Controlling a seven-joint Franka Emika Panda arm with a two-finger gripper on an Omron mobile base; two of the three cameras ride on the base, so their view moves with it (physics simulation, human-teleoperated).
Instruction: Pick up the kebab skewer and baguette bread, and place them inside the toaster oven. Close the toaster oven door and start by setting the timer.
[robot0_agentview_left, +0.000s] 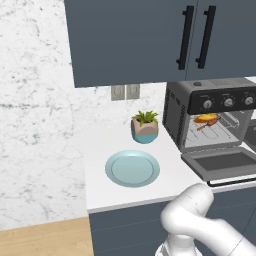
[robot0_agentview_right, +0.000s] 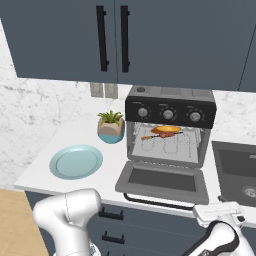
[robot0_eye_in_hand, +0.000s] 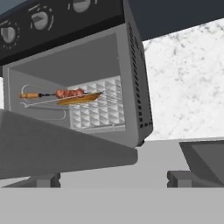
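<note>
Left base view: the toaster oven (robot0_agentview_left: 212, 127) stands with its toaster oven door (robot0_agentview_left: 222, 164) dropped flat, the baguette bread (robot0_agentview_left: 207, 119) on the rack. Right base view: the kebab skewer (robot0_agentview_right: 154, 136) lies touching the bread, near 3 knobs (robot0_agentview_right: 168, 114). Hand view: the gripper (robot0_eye_in_hand: 113, 179) sits below the door, jaws spread, both foods above.

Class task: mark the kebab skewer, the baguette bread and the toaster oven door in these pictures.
kebab skewer (robot0_eye_in_hand: 70, 92), hand view, on its meat chunks.
baguette bread (robot0_eye_in_hand: 78, 99), hand view, middle of its crust.
toaster oven door (robot0_agentview_right: 162, 179), right base view, on its glass window.
</note>
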